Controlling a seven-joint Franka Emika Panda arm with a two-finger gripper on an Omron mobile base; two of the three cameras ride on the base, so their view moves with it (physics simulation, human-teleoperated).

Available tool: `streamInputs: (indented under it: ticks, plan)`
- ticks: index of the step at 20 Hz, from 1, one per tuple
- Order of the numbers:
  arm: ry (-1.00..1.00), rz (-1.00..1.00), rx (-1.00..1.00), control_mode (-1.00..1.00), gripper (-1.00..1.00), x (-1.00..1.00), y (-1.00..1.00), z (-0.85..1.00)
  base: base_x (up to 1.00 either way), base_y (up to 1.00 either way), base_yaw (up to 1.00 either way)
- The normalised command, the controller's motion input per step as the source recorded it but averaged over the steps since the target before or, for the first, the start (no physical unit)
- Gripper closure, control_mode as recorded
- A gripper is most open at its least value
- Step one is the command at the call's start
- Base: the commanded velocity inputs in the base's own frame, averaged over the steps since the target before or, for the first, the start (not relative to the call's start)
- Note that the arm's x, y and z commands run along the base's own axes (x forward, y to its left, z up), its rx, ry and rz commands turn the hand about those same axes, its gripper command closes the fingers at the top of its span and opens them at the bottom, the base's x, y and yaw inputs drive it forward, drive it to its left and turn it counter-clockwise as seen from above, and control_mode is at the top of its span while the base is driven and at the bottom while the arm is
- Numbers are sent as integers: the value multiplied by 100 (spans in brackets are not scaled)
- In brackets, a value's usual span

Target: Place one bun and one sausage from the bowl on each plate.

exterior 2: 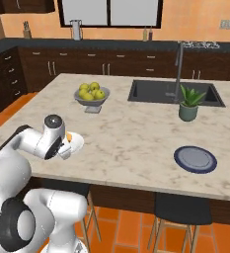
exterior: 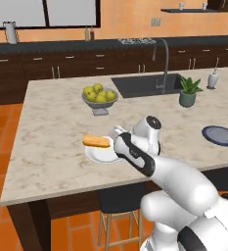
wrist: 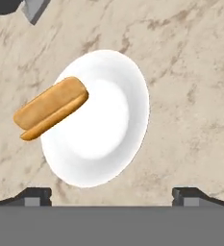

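Observation:
A white plate (exterior: 103, 154) (exterior 2: 77, 143) (wrist: 104, 129) lies near the front edge of the marble island. A golden-brown bun (exterior: 97, 141) (wrist: 51, 108) rests on its rim, one end hanging out over the counter; in the right base view only an orange sliver of the bun (exterior 2: 68, 136) shows past the hand. My gripper (exterior: 118, 132) (exterior 2: 67, 147) (wrist: 112, 194) hovers just above the plate, open, nothing between its fingers. A second, dark blue plate (exterior: 220, 135) (exterior 2: 195, 159) sits bare at the right. The bowl and the sausage are out of view.
A grey pedestal bowl of yellow-green fruit (exterior: 100, 95) (exterior 2: 91, 94) stands behind the white plate. Farther right are a sink (exterior: 145, 84) (exterior 2: 173, 92) with a faucet and a potted plant (exterior: 188, 92) (exterior 2: 188, 105). Stools stand under the counter's front edge.

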Motion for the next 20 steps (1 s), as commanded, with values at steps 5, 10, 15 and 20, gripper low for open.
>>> streamInputs:
  ticks: [5, 10, 15, 20]
  plan:
    - [0, 0, 0, 100, -100, 0, 0, 0, -46, -74, -4]
    - [0, 0, 0, 100, -100, 0, 0, 0, -97, -100, -4]
    - [0, 0, 0, 100, -100, 0, 0, 0, -11, -100, 0]
    - [0, 0, 0, 100, -100, 0, 0, 0, 11, -100, -8]
